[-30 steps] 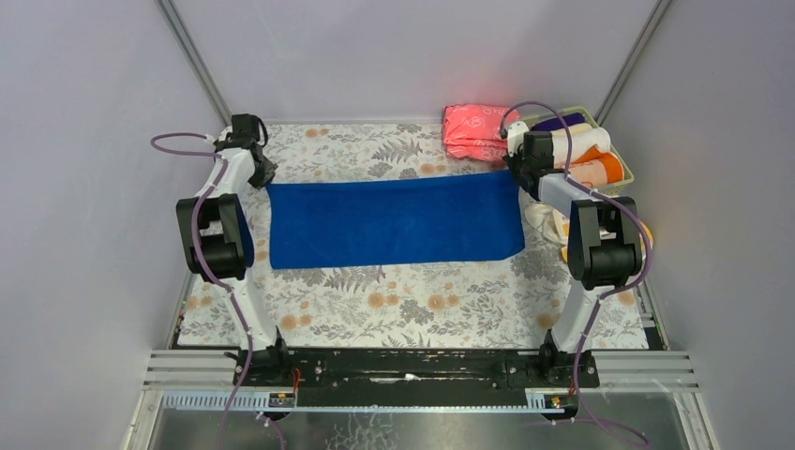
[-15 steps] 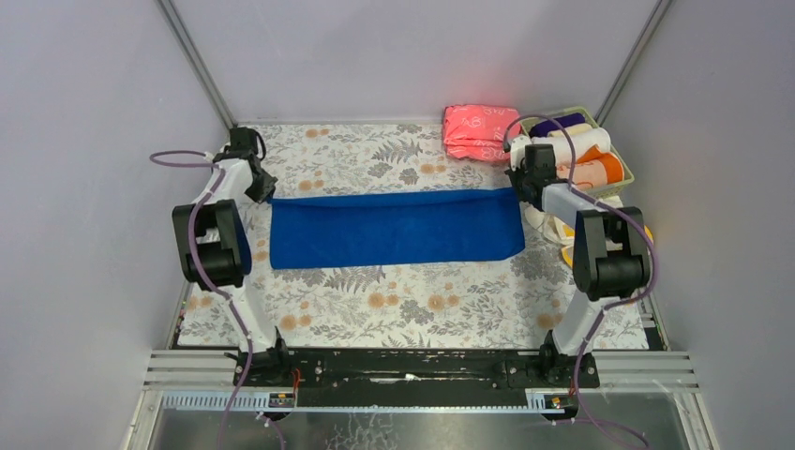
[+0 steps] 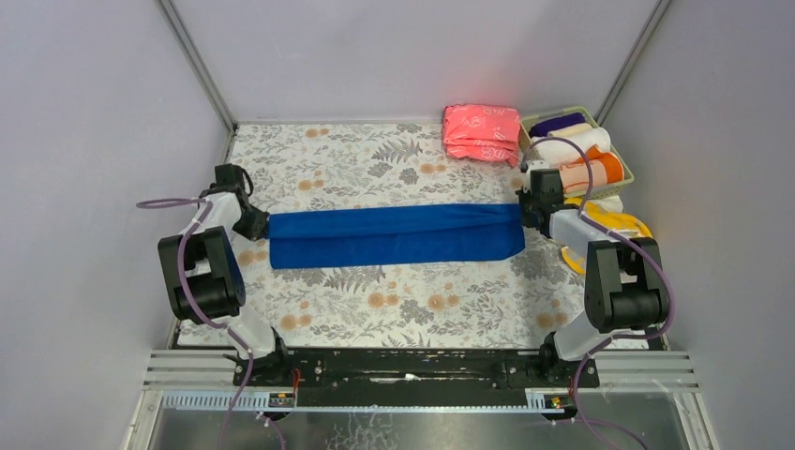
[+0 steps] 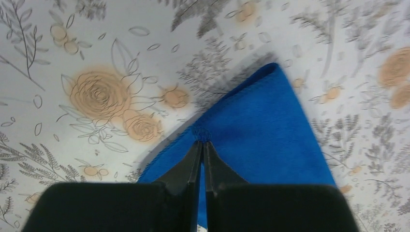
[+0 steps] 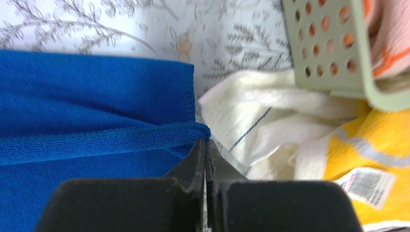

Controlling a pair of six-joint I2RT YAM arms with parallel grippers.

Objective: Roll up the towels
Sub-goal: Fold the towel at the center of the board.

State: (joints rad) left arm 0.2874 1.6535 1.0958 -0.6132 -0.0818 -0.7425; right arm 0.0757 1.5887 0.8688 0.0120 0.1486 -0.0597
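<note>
Blue towel (image 3: pixel 394 236): wrist views show pinched corners.

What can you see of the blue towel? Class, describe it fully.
The blue towel is plain royal blue, soft terry-looking cloth with a stitched hem. It lies as a long narrow band across the flowered table cover, doubled lengthwise, with one hemmed edge over the lower layer. The left hand is shut on its left end, the right hand on its right end. A cream towel lies beside that end.

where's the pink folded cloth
In the top view, the pink cloth lies far right on the table, just left of the basket.
</note>
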